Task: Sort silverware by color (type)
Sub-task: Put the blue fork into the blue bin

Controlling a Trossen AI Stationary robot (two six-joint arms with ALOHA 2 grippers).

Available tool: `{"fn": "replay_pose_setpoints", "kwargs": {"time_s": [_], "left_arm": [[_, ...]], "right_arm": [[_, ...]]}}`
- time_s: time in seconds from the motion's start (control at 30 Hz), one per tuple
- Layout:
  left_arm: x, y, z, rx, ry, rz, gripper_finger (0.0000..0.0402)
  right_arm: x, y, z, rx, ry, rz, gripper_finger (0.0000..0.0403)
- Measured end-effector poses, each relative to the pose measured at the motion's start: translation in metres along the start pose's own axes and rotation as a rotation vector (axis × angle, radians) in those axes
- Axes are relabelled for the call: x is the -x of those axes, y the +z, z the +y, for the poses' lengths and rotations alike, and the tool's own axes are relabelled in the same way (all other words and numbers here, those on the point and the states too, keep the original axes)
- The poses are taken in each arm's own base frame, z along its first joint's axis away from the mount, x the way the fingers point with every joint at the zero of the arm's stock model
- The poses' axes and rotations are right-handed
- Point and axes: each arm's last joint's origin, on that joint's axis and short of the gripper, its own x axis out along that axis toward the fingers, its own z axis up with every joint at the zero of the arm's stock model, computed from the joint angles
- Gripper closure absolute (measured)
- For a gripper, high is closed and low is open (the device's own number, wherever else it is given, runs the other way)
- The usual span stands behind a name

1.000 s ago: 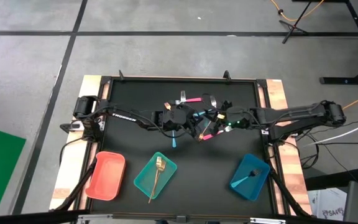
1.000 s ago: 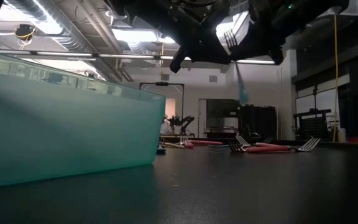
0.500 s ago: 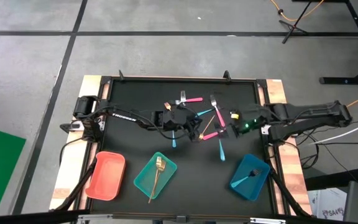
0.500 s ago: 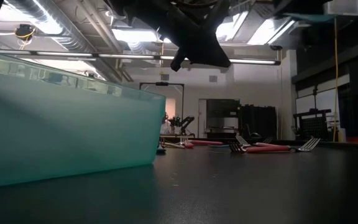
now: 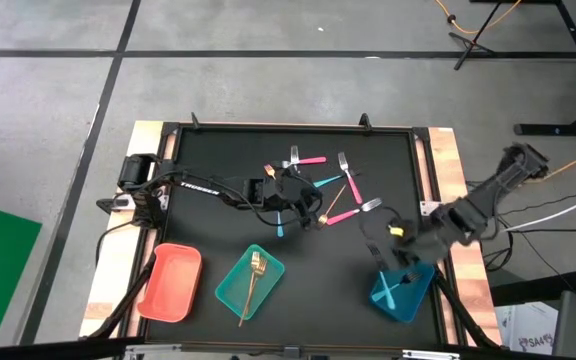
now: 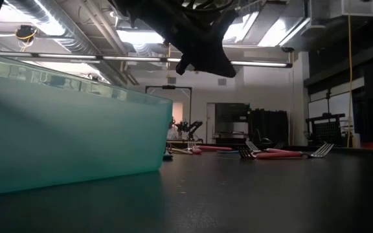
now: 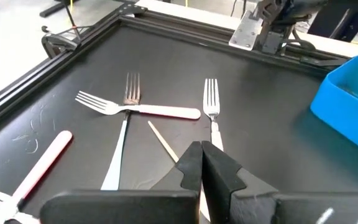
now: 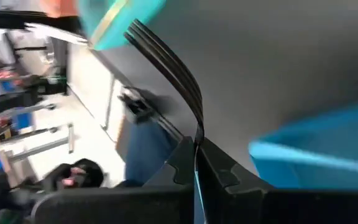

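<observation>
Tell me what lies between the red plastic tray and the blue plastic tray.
The teal plastic tray holding a gold fork sits between the red tray and blue tray, per the high view.

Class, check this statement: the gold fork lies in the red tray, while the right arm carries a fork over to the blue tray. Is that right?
Not quite. The high view shows the gold fork lying in the teal tray, not the red tray, which holds nothing. The rest stands: the right gripper, jaws shut on a fork, is at the blue tray.

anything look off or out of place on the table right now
Mostly tidy. The gold fork lies askew in the teal tray, its handle poking out over the rim. The red tray holds nothing, while pink forks lie crossed mid-table under the left gripper. The right gripper holds a blue fork by the blue tray.
</observation>
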Motion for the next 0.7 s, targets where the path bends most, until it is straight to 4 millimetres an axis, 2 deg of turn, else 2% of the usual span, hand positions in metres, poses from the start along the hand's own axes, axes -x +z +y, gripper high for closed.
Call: {"fn": "replay_pose_setpoints", "kwargs": {"time_s": [0.13,0.27,0.43,0.7], "left_arm": [[0.0,0.0,0.0,0.0,0.0,0.0,0.0401],[0.0,0.0,0.0,0.0,0.0,0.0,0.0401],[0.0,0.0,0.0,0.002,0.0,0.0,0.0401],[0.0,0.0,0.0,0.004,0.0,0.0,0.0401]], "right_arm": [[-0.001,-0.024,-0.017,-0.068,-0.129,0.017,0.0403],[0.001,-0.037,-0.032,-0.156,-0.246,0.0,0.0403],[0.0,-0.044,-0.039,-0.206,-0.317,0.006,0.0403],[-0.002,-0.044,-0.04,-0.192,-0.325,-0.023,0.0403]]}}
